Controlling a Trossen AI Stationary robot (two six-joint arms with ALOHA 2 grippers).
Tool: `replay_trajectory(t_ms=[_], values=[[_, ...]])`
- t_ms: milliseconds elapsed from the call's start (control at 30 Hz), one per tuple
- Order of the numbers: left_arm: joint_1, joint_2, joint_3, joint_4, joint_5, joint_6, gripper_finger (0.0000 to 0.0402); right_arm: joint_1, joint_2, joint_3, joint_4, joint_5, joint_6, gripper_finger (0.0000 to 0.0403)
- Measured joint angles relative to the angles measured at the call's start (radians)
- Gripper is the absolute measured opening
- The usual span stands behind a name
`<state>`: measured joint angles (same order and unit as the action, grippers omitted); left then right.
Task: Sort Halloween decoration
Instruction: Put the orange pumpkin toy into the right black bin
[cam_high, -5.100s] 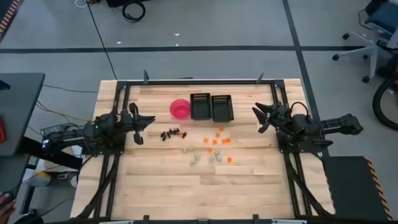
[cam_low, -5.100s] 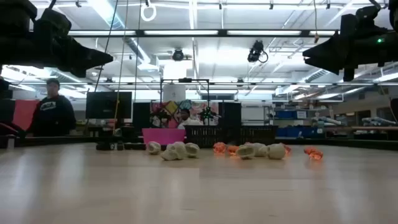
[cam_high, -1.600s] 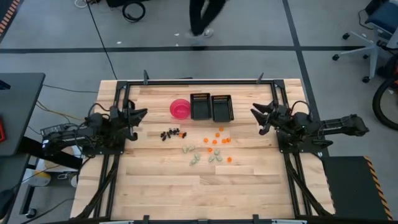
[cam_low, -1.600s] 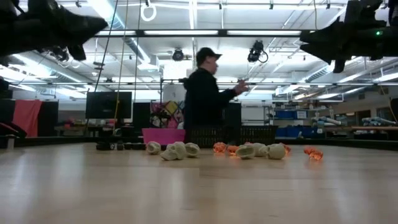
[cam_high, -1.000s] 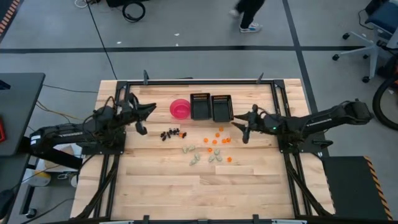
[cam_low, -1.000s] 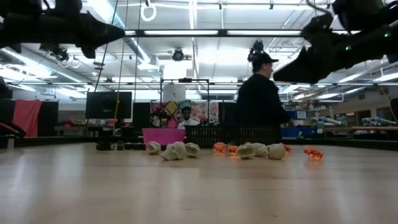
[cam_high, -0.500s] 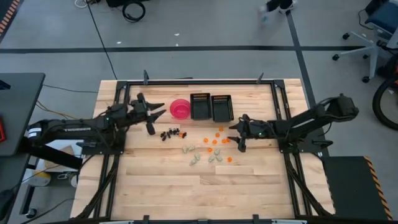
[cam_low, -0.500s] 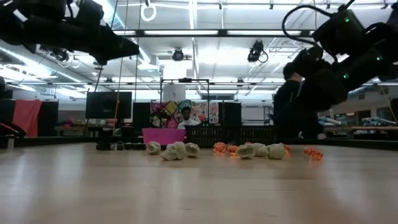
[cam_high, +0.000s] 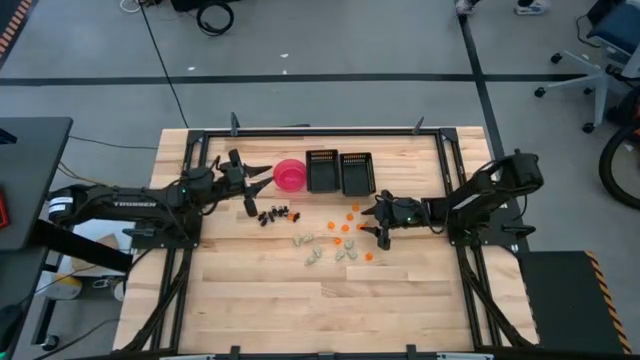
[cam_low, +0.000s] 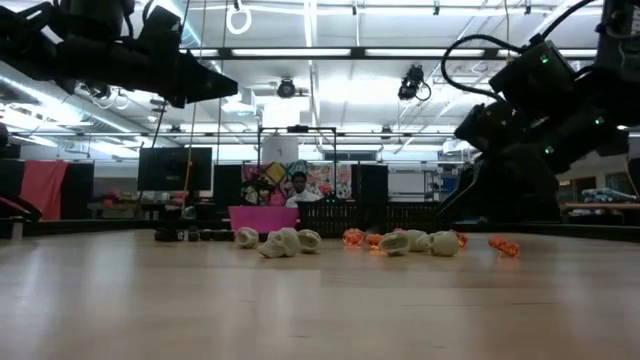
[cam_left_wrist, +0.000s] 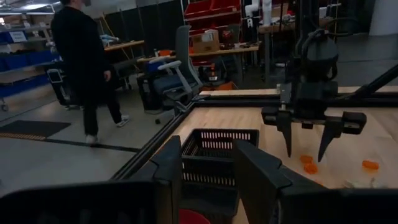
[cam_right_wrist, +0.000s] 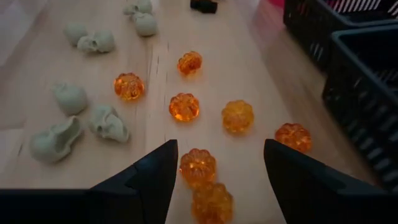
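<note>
The Halloween decoration lies loose on the wooden table in three groups: dark pieces (cam_high: 277, 214), orange pumpkin-shaped pieces (cam_high: 352, 222) and pale skull-shaped pieces (cam_high: 325, 250). My right gripper (cam_right_wrist: 221, 149) stands open low over the orange pieces, tilted down. Two pumpkins lie on the table between its fingers, untouched. My left gripper (cam_high: 252, 190) is open and level above the table, between the dark pieces and the pink bowl (cam_high: 290, 175). It holds nothing.
Two black trays (cam_high: 321, 171) (cam_high: 357, 173) stand side by side right of the pink bowl at the far middle. A black frame (cam_high: 320, 131) runs along the table's far edge and sides. A person (cam_left_wrist: 81, 68) stands in the room beyond the table.
Both arms have reached out toward the table's middle. My right gripper has gone left and down, tipping downward, to the orange pieces. My left gripper has gone right toward the bowl and the dark pieces, at about the same height. The pieces have not moved.
</note>
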<state>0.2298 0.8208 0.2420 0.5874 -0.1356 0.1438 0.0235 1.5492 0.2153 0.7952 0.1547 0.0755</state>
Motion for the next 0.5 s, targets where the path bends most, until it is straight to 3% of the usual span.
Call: replay_trajectory(t_ms=[233, 500], values=[[0.0, 0.059, 0.001, 0.016, 0.0, 0.026, 0.0119, 0.0, 0.088, -0.037, 0.167, -0.002, -0.003, 0.0253], [0.024, 0.141, 0.001, 0.051, 0.002, 0.028, 0.0176, 0.0, 0.129, -0.096, 0.288, 0.005, 0.003, 0.0252]])
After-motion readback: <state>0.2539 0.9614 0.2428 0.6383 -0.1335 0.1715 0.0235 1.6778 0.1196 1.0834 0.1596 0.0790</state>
